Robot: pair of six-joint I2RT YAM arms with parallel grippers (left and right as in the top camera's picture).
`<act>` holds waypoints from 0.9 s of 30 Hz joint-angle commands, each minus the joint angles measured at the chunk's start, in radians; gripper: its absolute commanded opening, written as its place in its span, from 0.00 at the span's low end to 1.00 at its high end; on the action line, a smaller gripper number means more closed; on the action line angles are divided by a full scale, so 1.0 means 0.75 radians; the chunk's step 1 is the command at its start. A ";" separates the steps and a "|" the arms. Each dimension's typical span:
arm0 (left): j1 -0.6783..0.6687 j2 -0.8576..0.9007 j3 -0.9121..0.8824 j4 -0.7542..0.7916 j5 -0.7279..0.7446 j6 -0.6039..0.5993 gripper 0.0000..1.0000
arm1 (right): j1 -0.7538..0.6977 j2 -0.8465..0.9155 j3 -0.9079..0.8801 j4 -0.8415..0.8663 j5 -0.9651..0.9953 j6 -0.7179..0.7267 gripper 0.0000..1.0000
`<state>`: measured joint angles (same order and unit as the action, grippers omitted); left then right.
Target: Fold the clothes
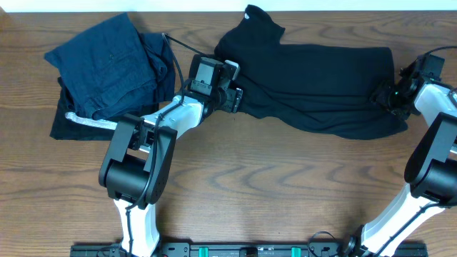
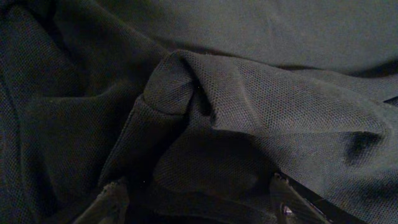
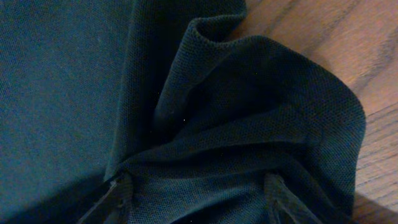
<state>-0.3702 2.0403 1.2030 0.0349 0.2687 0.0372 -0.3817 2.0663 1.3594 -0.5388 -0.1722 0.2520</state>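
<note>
The clothes (image 1: 321, 78), a plain black top, lie spread across the back of the wooden table (image 1: 285, 193), with a short sleeve sticking out at the back left. My left gripper (image 1: 239, 100) rests at the top's left edge. In the left wrist view this gripper (image 2: 196, 185) stands open, fingers (image 2: 112, 199) wide apart with a rumpled ridge of the clothes (image 2: 249, 99) between and ahead of them. My right gripper (image 1: 378, 96) sits at the right edge. In the right wrist view it (image 3: 198, 180) is open too, astride a bunched fold of the clothes (image 3: 249, 93).
Navy blue folded garments (image 1: 114, 61) are stacked at the back left, over a black folded piece with a white stripe (image 1: 86, 123). Bare wood (image 3: 367, 56) shows just right of the top's hem. The arm bases stand at the front edge.
</note>
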 commanded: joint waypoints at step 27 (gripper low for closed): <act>0.006 0.001 0.013 0.025 0.084 -0.021 0.68 | -0.010 0.121 -0.084 -0.049 -0.056 0.012 0.67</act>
<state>-0.3702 2.0403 1.2030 0.0502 0.3161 0.0227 -0.3817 2.0663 1.3594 -0.5385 -0.1722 0.2520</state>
